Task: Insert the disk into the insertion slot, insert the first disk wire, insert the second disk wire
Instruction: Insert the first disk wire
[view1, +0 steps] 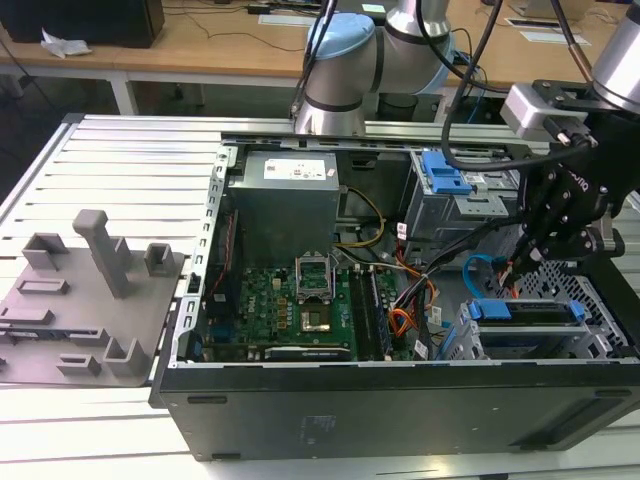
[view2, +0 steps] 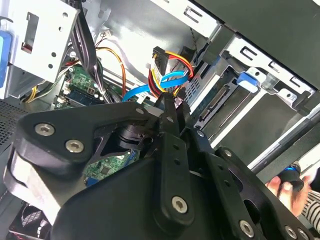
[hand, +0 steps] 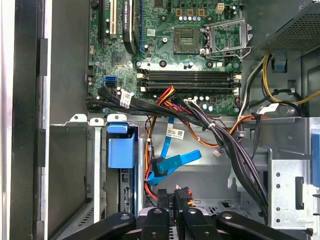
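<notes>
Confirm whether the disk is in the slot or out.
In. The disk sits inside the slot, its blue carrier between the cage walls.

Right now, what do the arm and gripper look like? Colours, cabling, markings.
The arm is silver-grey tube with rounded joints and light-blue caps; black cables loop alongside it. The gripper is matte black, flat linkage plates with silver screw heads, white lettering on its body in the exterior view.

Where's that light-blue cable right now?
The light-blue cable loops inside the computer case at the exterior view's right, beside the gripper and next to the blue-framed disk.
</notes>
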